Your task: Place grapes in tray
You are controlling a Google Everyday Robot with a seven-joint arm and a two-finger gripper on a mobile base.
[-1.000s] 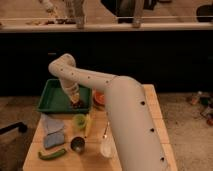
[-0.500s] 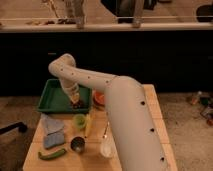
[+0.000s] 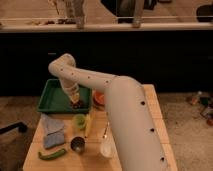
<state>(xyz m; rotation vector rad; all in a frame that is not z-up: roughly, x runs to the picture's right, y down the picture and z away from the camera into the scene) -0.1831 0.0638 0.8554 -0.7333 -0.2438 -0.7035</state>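
The claw (image 3: 76, 102) hung low over the tray (image 3: 50, 97) with the grapes (image 3: 77, 105) at its tip; I could not tell if it had let go.

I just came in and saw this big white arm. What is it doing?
It's a robot arm reaching over a wooden table. Its gripper is down inside the green tray, right where the dark grapes are, near the tray's front right corner. It looks like it is putting them there. A blue cloth, a green vegetable and small cups sit nearby.
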